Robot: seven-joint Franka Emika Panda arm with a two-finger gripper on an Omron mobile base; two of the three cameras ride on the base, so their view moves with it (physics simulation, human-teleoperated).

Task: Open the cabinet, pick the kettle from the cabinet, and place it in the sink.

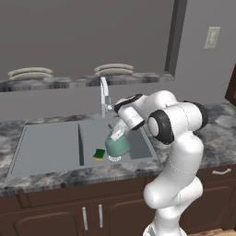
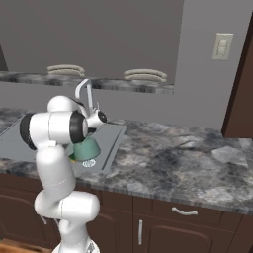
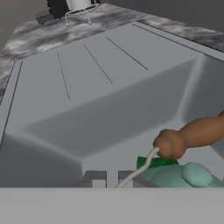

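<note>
The teal kettle (image 1: 118,144) hangs low in the sink (image 1: 55,143) basin, at the centre of the left base view, beside a green-yellow sponge (image 1: 99,154). The gripper (image 1: 118,132) is pinched nearly closed on its thin wire handle (image 3: 142,168). The kettle looks rigid and light, but it may swing from that handle.

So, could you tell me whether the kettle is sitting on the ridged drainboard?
No, the kettle is down in the sink basin beside a green sponge, to the right of the drainboard.
</note>
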